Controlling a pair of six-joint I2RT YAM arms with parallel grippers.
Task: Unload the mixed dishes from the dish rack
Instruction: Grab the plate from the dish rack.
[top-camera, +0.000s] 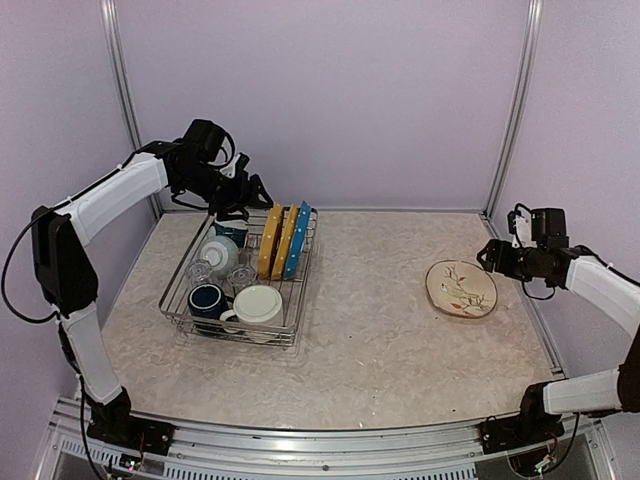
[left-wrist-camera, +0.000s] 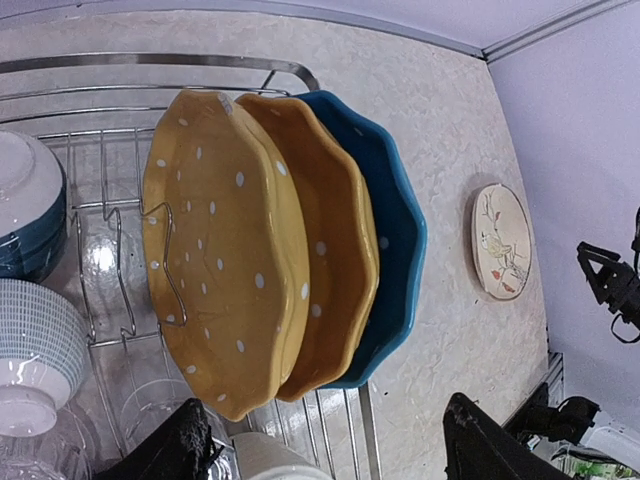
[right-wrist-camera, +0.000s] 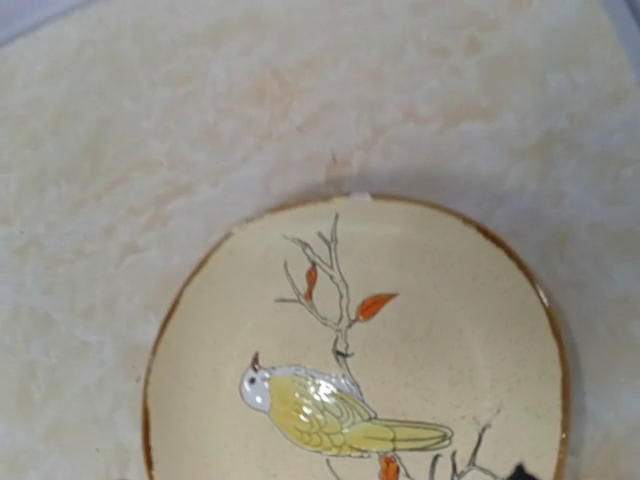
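Three dotted plates (left-wrist-camera: 250, 250) stand upright in the dish rack (top-camera: 175, 305) on the bench's (top-camera: 380, 330) left side. My left fingers (left-wrist-camera: 180, 445) hang spread above them. Next, I judge, I must straddle one rim and pinch. My right fingers (top-camera: 487, 258) are spread, too.

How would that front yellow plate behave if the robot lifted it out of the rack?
Probably stiff and breakable: the yellow plate looks like glazed ceramic. Its glossy, scalloped rim may be slippery to pinch. It stands on edge beside a second plate in the rack, so a sideways nudge could tip both.
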